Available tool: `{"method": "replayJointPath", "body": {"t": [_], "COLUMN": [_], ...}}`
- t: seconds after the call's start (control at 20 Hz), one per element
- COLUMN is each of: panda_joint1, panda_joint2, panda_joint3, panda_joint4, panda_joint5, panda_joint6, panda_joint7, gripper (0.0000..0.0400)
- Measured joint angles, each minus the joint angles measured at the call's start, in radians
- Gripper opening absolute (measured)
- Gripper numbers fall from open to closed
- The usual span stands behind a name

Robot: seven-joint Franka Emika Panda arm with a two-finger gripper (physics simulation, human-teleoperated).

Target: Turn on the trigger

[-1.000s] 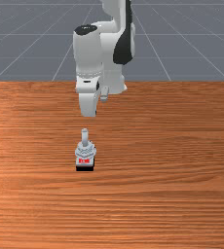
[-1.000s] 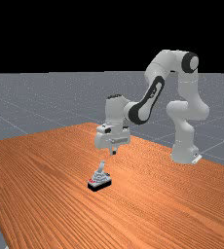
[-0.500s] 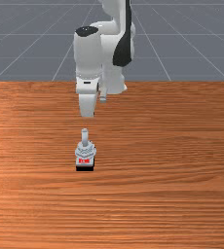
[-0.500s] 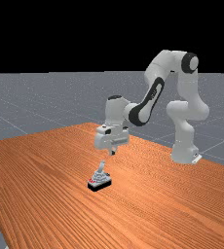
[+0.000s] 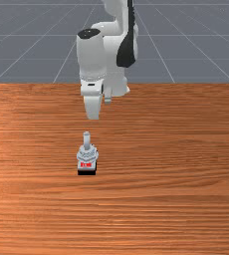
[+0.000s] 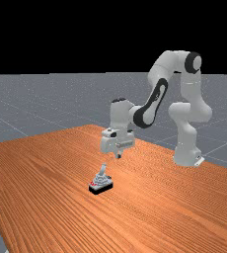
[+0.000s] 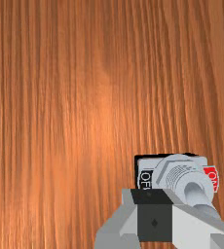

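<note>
Claw, closed with its tips meeting, is hovering higher than the switch and nearer the arm's base. Below and in front of the claw, the switch is sitting a little toward the front view's left. Beside the claw, the wrist view is showing OFF closer in and red ON farther out.

The switch is pointing its ON end away from the arm, its long axis running from OFF to ON. Its lever is standing nearly upright, leaning slightly toward OFF.

Under the claw, the orange-brown table is carrying its grain across the front view. Behind the claw, grey floor with pale lines is stretching away.
</note>
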Motion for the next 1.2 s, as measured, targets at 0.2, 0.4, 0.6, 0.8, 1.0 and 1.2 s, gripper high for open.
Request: {"method": "replayJointPath", "body": {"t": [0.2, 0.4, 0.6, 0.8, 1.0, 1.2], "panda_joint1": [0.003, 0.0, -0.024, -0.027, -0.038, -0.047], "panda_joint2": [0.056, 0.066, 0.067, 0.041, 0.104, 0.143], "panda_joint3": [0.005, 0.002, 0.006, 0.014, 0.019, 0.028], "panda_joint4": [-0.006, -0.004, 0.001, -0.018, 0.093, 0.151], "panda_joint5": [0.007, 0.009, 0.011, 0.039, 0.023, 0.033], "panda_joint6": [0.063, 0.066, 0.059, 0.121, 0.022, -0.001], "panda_joint7": [0.033, 0.033, -0.034, -0.036, -0.055, -0.061], "gripper": [0.0, 0.0, 0.0, 0.0, 0.0, 0.0]}}
